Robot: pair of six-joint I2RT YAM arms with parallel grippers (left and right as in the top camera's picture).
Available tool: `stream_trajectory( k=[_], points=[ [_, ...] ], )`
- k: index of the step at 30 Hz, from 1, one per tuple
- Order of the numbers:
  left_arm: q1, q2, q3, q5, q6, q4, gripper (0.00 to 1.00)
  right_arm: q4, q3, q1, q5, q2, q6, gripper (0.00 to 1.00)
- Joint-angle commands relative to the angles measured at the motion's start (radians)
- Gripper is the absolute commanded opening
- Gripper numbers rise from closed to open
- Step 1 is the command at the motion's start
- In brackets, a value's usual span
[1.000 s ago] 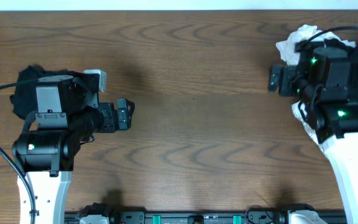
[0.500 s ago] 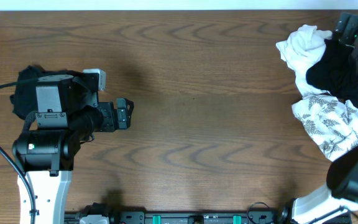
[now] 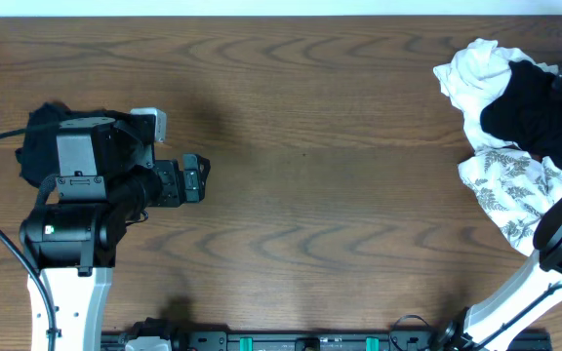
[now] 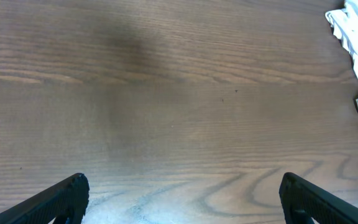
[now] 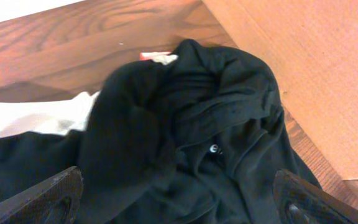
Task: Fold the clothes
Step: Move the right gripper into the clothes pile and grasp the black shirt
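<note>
Swinging out from above the heap over the last second, the right arm now reaches in from the right edge of the brown wooden table point(image 3: 310, 127). The right claw point(image 5: 178, 177) hangs spread wide just over the black crumpled garment point(image 5: 185, 137), with nothing between its fingers. That move has uncovered the whole pile at the table's right end: a white crumpled cloth point(image 3: 471, 66) at the top, the black garment in the middle and a white leaf-print fabric point(image 3: 505, 190) below, all overlapping and unfolded. The left arm has not shifted. The left claw point(image 4: 183, 183) is also spread wide and empty over bare wood, well apart from the pile, and a dark bundled cloth point(image 3: 35, 136) lies partly under that arm. Folding has not begun, I judge, and the right claw seems set to pick the black garment out first.
</note>
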State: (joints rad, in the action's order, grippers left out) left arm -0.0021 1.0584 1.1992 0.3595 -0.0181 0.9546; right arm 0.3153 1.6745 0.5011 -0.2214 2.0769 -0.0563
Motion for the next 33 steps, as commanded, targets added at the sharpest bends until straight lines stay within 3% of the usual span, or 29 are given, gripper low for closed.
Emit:
stream_trajectory(
  k=[1, 19, 26, 33],
  points=[
    [0.003, 0.0, 0.019, -0.012, 0.018, 0.002, 0.98, -0.013, 0.016, 0.011, 0.006, 0.039, -0.013, 0.96],
    [0.003, 0.0, 0.019, -0.012, 0.018, 0.001, 0.98, -0.093, 0.016, 0.008, 0.129, 0.169, -0.009, 0.94],
    [0.003, 0.0, 0.019, -0.012, 0.018, 0.002, 0.98, -0.119, 0.016, 0.008, 0.157, 0.194, -0.008, 0.8],
    [0.003, 0.0, 0.019, -0.012, 0.018, 0.002, 0.98, -0.147, 0.018, 0.006, 0.159, 0.193, -0.007, 0.55]
  ],
)
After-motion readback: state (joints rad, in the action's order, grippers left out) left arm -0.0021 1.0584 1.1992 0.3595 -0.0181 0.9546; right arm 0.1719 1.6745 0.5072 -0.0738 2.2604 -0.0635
